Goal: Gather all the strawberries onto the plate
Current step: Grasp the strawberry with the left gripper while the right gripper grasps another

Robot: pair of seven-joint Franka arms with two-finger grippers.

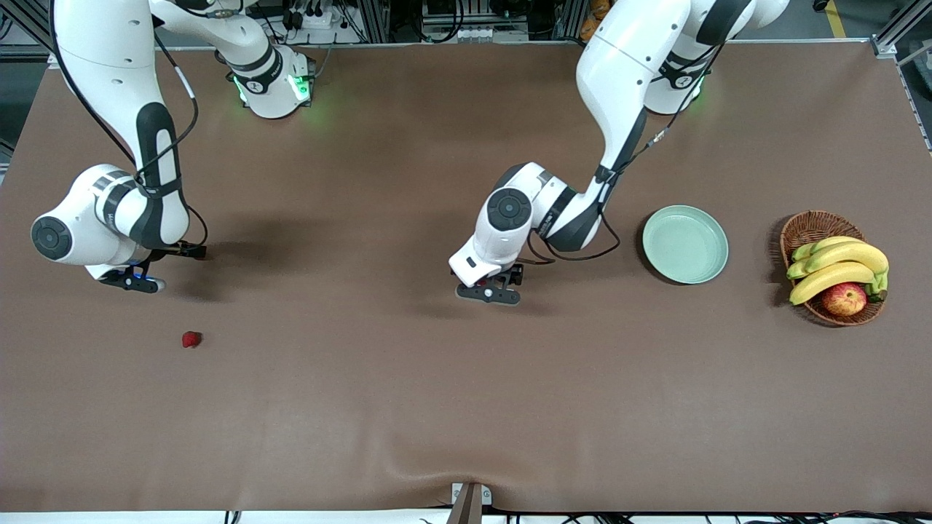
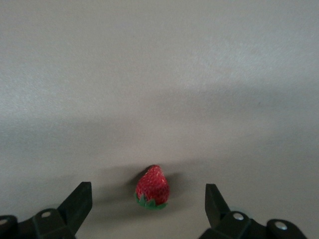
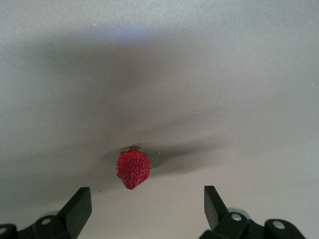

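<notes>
- The left gripper hangs low over the middle of the worktop, its fingers spread wide and holding nothing; its wrist view shows one strawberry lying on the cloth between them, about midway.
- That berry is hidden under the gripper in the front view, so the wrist view is the one to steer by.
- Good practice here, as I judge it: centre the berry between the fingers first, then come straight down until the tips sit just above the cloth, and close gently, since a small soft fruit can roll or squash.
- The right gripper is low over the right arm's end of the worktop, fingers equally wide and empty, with a second strawberry ahead of them, lying on its side.
- It needs to advance a little so the fingers flank the berry's broad middle, not its tip.
- This second strawberry lies loose, nearer to the front camera than the right gripper.
- The plate sits empty toward the left arm's end, beside the wicker basket of bananas and an apple; nothing is collected yet.
- The right arm's berry faces a long carry to the plate.
</notes>
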